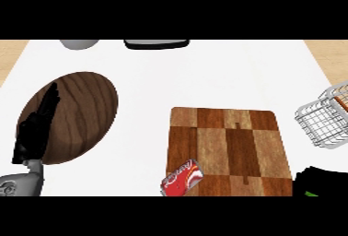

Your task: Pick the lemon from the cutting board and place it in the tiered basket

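Note:
The checkered wooden cutting board (228, 152) lies in the middle of the white counter, and no lemon shows on its top. My right hand (326, 180) is a dark curled lump at the lower right, just off the board's right edge. A small yellow-green patch, the lemon (311, 193), peeks out under its fingers, and the rest is hidden. The wire tiered basket (325, 120) stands at the right edge, above and apart from that hand. My left hand (35, 131) rests open at the left, fingers up, over a dark oval wooden plate (85, 110).
A red soda can (181, 178) lies on the board's lower left corner. At the back edge sit a grey bowl (80, 44) and a black and white object (156, 44). White counter (204, 78) stretches between the board and the back.

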`<state>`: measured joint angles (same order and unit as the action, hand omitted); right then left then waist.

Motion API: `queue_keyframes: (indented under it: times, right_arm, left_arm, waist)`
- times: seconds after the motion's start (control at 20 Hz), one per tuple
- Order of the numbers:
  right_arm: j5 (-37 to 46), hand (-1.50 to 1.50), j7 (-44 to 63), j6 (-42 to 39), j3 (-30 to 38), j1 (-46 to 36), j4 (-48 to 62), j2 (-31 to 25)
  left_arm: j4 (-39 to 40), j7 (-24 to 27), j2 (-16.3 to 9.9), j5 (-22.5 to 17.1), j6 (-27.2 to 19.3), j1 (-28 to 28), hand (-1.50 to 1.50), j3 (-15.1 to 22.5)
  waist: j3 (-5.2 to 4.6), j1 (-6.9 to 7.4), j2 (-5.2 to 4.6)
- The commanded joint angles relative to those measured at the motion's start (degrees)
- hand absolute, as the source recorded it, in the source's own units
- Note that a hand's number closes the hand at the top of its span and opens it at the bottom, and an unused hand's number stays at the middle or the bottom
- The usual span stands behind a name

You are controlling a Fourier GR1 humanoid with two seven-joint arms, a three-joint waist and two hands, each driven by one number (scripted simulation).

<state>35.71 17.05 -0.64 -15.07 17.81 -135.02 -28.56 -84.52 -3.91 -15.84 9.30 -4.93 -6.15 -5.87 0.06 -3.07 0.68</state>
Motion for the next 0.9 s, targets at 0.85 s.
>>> queue_keyframes:
  times: [0.85]
  right_arm:
    - [-23.35,1.50,-10.97,-16.63,40.66,-16.06,14.06,-14.67]
  left_arm:
    - [-3.43,-2.88,0.51,0.44,2.82,-1.27,0.00,1.55]
  waist:
    - [-0.01,3.68,-0.74]
